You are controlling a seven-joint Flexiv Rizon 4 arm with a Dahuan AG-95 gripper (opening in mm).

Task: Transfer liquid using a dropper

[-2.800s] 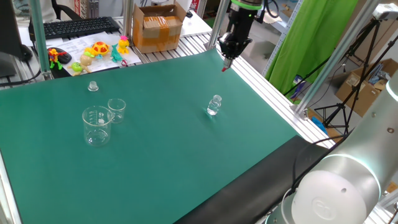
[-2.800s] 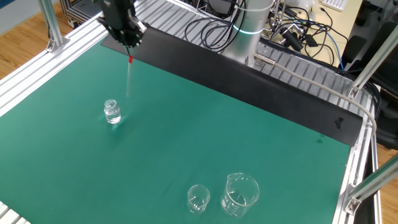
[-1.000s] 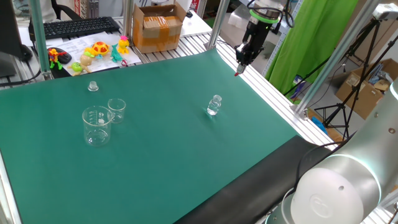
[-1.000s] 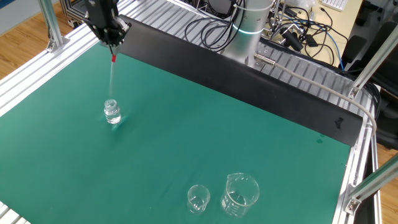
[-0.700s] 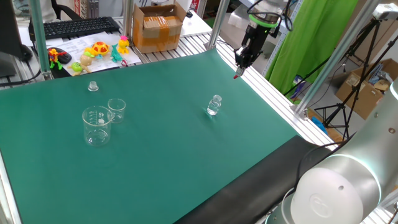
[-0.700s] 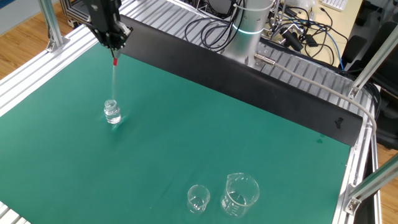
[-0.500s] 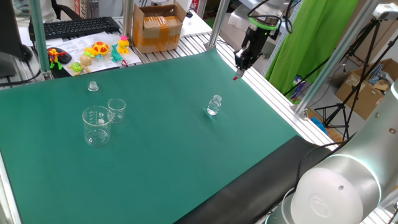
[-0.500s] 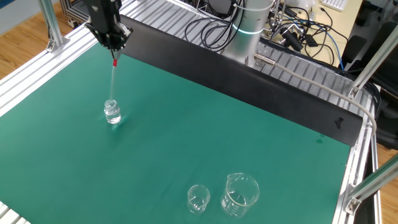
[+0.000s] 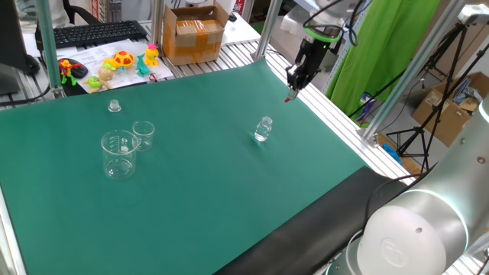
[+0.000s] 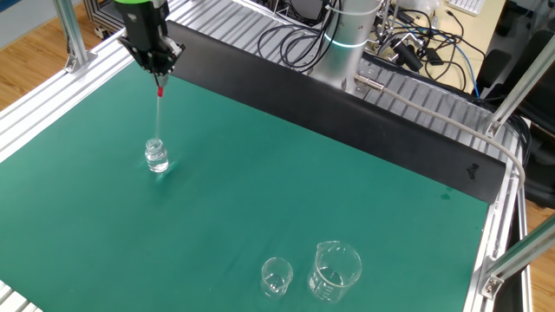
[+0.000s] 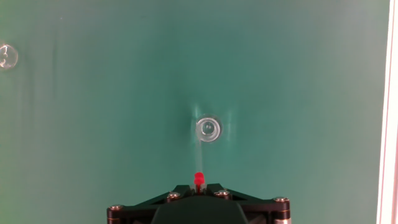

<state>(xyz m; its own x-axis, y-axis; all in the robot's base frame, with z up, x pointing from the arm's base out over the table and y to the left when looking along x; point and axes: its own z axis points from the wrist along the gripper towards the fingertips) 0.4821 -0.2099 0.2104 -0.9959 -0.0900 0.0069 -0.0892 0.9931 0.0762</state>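
Directly below the hand point(image 10: 159, 76), which gripped the dropper point(image 10: 159, 108) pointing straight down, the vial point(image 10: 156, 156) waited near its tip.

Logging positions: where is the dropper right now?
The dropper hangs from the gripper, stem down, above the vial near the mat's edge.

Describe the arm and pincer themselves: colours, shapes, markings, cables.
The pincer is a small black two-finger unit that tapers downward. In the hand view its base is a black angular plate with silver screws. Above it, the wrist carries a bright green ring and a dark cable loops beside it. The arm is built of rounded silver-grey segments, and its base column has a teal ring.
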